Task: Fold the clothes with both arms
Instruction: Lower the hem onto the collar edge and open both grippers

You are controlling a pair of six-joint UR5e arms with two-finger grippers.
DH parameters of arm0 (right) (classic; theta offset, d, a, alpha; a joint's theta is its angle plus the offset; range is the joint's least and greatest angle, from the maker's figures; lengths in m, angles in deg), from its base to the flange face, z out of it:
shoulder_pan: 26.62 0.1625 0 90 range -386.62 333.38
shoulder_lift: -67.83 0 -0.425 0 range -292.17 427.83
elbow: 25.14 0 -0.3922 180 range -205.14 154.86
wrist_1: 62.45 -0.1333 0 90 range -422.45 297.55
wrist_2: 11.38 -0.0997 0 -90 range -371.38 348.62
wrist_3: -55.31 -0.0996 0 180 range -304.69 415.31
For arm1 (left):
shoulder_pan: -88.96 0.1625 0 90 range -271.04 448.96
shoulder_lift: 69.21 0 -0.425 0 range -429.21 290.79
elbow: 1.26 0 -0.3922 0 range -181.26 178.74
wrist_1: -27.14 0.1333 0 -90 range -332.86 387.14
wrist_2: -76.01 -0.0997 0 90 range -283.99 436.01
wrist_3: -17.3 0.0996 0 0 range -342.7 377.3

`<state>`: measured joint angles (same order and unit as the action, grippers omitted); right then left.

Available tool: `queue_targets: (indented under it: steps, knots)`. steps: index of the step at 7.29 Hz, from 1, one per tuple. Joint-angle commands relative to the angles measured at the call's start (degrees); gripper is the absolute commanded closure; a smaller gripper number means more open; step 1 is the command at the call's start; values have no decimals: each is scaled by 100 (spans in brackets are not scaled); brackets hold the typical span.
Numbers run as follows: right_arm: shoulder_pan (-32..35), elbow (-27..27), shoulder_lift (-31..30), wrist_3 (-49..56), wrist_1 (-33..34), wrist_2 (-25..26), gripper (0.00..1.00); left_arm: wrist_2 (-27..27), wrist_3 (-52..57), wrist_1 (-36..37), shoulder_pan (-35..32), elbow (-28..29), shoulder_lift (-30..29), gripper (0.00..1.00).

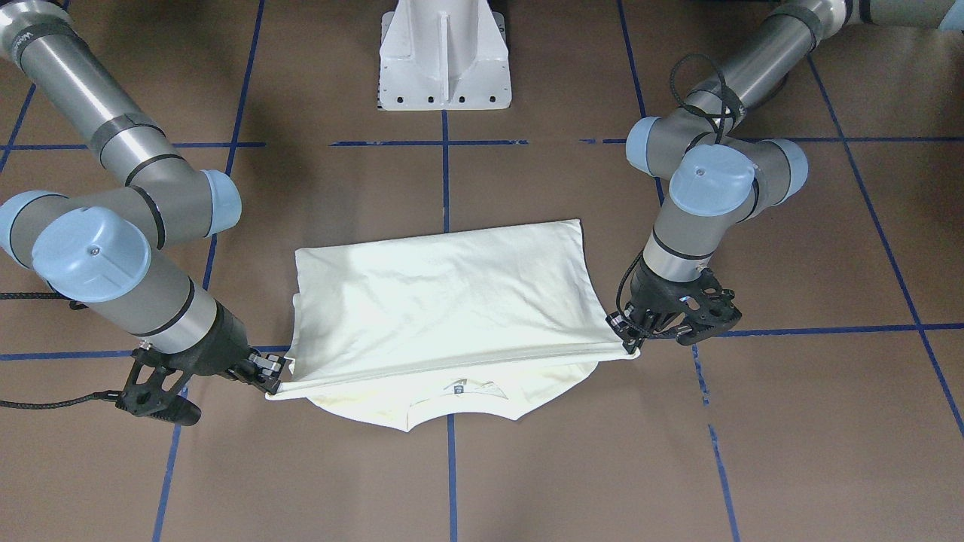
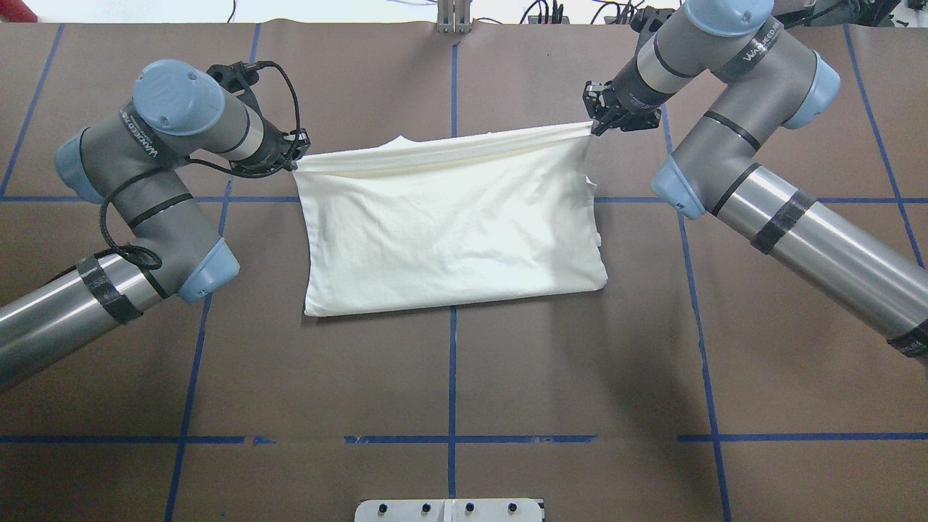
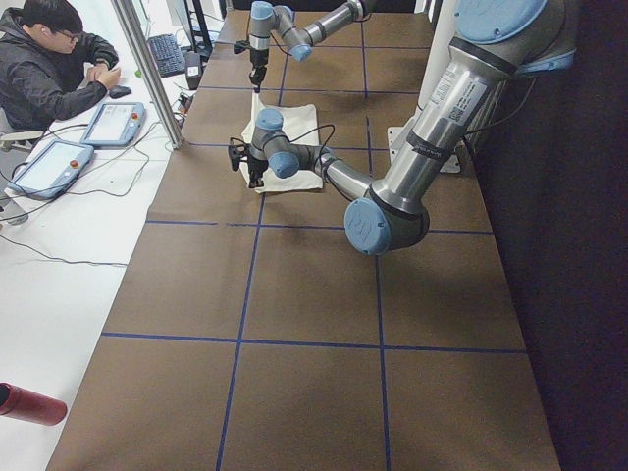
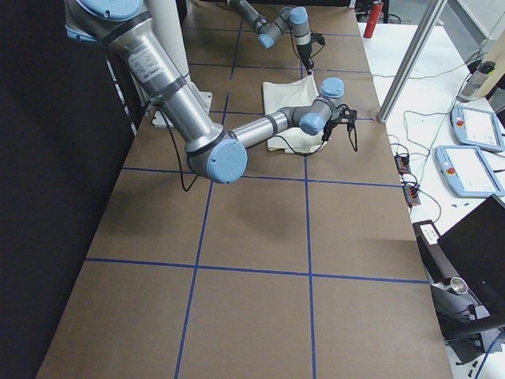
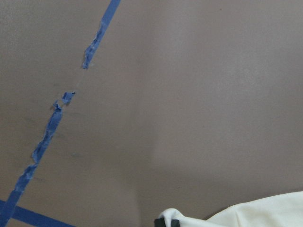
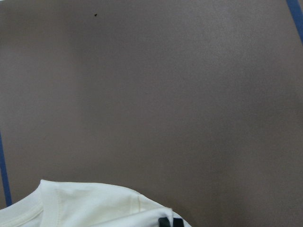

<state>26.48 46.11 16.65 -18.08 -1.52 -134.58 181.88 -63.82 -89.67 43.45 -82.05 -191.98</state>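
Note:
The cream T-shirt (image 2: 449, 225) lies on the brown table with its plain back up; the print is hidden. Its near part is folded over towards the collar (image 1: 461, 391), which pokes out beneath with a small label. My left gripper (image 2: 296, 161) is shut on one corner of the lifted edge, as the front-facing view (image 1: 629, 342) also shows. My right gripper (image 2: 596, 125) is shut on the other corner, also seen in the front-facing view (image 1: 275, 384). The edge is stretched taut between them, a little above the table. Each wrist view shows a bit of cream cloth (image 5: 258, 213) (image 6: 94, 203) at its fingertips.
The white pedestal base (image 1: 444, 56) stands at the robot's side of the table. Blue tape lines (image 2: 452, 362) grid the brown surface. In the exterior left view an operator (image 3: 49, 69) sits at a side desk with tablets (image 3: 113, 123). A red bottle (image 3: 29, 404) lies there.

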Motion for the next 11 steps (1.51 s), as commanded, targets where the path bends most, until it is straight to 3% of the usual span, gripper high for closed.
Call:
queue_targets:
  steps: [1,3,4,5,6,7,9,11]
  knots:
    - [-54,-40,47,0,-2,15,100,-5,-9,9,7,63,-106,100]
    - [-63,-32,47,0,-11,6,100,-14,26,18,16,54,-106,100]
    - [-89,-23,47,0,-11,-2,100,-5,26,27,16,54,-123,69]
    - [-98,3,47,-8,-11,-2,86,-14,17,44,16,46,-141,52]
    - [-98,3,47,-8,-11,15,60,-14,17,62,16,37,-141,49]
    - [-98,-5,47,0,-11,24,2,-14,17,62,16,28,-141,39]
    - [-98,47,-14,-8,-28,-11,0,-14,17,80,7,-33,-133,19]
    - [-457,737,-424,-175,-248,172,0,21,17,289,7,-567,-54,9]
